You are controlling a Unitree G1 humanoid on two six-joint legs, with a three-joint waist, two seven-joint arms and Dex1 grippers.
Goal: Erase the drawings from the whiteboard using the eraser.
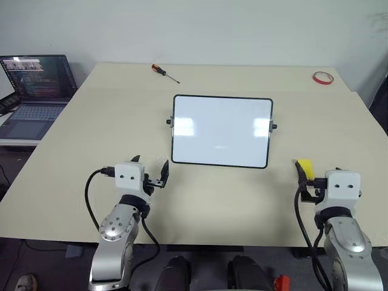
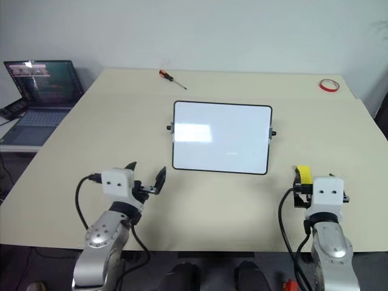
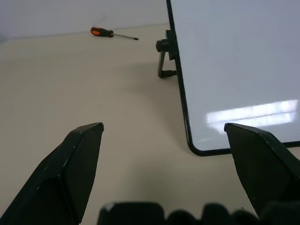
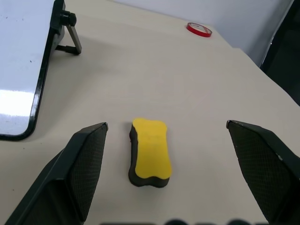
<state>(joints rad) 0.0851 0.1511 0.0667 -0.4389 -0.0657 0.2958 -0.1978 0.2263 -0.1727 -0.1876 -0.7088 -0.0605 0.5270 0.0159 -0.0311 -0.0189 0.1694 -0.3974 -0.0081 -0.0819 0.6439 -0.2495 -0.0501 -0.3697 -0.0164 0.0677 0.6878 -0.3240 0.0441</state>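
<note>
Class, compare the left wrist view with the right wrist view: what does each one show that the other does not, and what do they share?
Left wrist view: an orange-handled screwdriver lying on the table beyond the open left gripper.

Right wrist view: the yellow eraser lying flat on the table between the fingers of the open right gripper, and a red tape ring farther off.

Both: the whiteboard with its black frame and side stand, on the beige table.

My arms are silver metal with round joint caps, each ending in a white boxy wrist block, two black wedge fingers and looping black cables.
</note>
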